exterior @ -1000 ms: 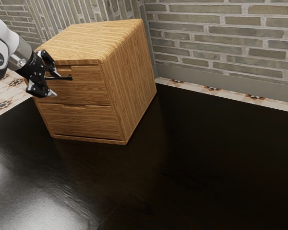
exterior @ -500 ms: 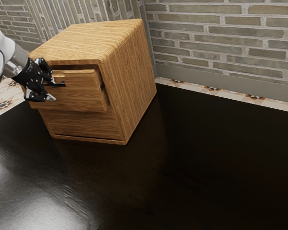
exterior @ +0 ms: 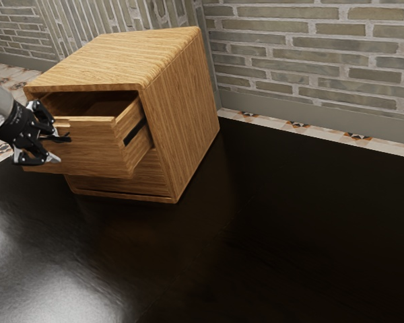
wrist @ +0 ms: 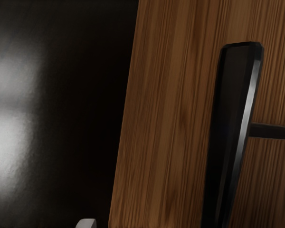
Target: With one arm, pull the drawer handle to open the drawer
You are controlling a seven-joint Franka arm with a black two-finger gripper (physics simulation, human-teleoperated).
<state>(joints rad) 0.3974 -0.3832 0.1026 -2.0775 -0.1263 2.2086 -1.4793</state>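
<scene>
Grey brick wall (exterior: 310, 47) backs a glossy black tabletop (exterior: 256, 235), where a boxy cabinet of striped golden wood (exterior: 175, 87) has its upper drawer (exterior: 94, 145) standing well out toward the exterior view's left, partly hiding the lower drawer front (exterior: 114, 180). My black gripper (exterior: 52, 138) sits at the open drawer's face and covers most of the slim black bar handle (wrist: 232, 133), so I cannot tell whether the fingers pinch it. From the wrist, that handle runs parallel to the grain, rounded at one end, cut off at the other, with a short dark post (wrist: 270, 130) joining it to the panel.
</scene>
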